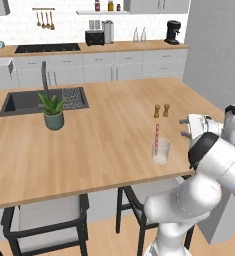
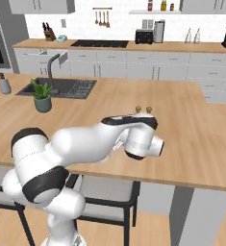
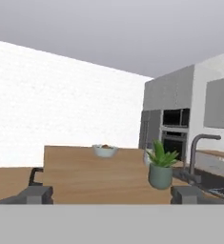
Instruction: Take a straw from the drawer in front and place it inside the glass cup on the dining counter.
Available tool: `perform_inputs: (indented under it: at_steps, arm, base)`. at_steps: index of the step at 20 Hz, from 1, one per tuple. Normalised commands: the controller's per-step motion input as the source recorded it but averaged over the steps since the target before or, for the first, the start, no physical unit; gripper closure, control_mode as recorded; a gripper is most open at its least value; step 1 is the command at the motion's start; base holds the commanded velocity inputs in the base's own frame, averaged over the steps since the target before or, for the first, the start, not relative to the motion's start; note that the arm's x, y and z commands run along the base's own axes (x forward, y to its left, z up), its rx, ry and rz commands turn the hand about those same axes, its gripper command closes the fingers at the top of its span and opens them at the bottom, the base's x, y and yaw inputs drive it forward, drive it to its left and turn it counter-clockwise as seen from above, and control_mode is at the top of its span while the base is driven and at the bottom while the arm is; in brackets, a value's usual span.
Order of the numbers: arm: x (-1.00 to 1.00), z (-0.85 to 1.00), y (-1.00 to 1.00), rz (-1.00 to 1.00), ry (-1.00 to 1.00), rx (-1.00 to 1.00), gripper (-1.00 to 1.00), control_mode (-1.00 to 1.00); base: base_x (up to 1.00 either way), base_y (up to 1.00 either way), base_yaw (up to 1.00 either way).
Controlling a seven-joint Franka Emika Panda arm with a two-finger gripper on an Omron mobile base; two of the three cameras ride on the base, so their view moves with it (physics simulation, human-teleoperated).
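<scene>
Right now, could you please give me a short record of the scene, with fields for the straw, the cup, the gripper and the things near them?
straw: standing in the glass cup, leaning a little, top end above the rim
glass cup: upright on the dining counter, near its front edge
gripper: open, holding nothing, to the right of the cup
shakers: two small brown ones behind the cup
plant: green, in a grey pot beside the sink
</scene>
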Motion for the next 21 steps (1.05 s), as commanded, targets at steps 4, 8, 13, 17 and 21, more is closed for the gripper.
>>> perform_inputs:
  at_steps: [4,8,13,17,21]
  arm:
    - [-0.26,1.0,0.62,0.0,-0.19,-0.21,-1.0,-1.0]
    - [-0.21,1.0,0.89,0.0,-0.13,-0.39,-1.0,-1.0]
    - [-0.28,0.73,0.99,0.0,-0.02,-0.49,-1.0,-1.0]
    - [-0.27,0.09,0.87,0.0,0.08,-0.51,-1.0,-1.0]
    - [-0.05,-0.11,0.73,0.0,0.22,-0.44,-1.0,-1.0]
  base:
    - [0.0,0.0,0.0]
    - [0.0,0.0,0.0]
    - [0.0,0.0,0.0]
    - [0.0,0.0,0.0]
    - [0.0,0.0,0.0]
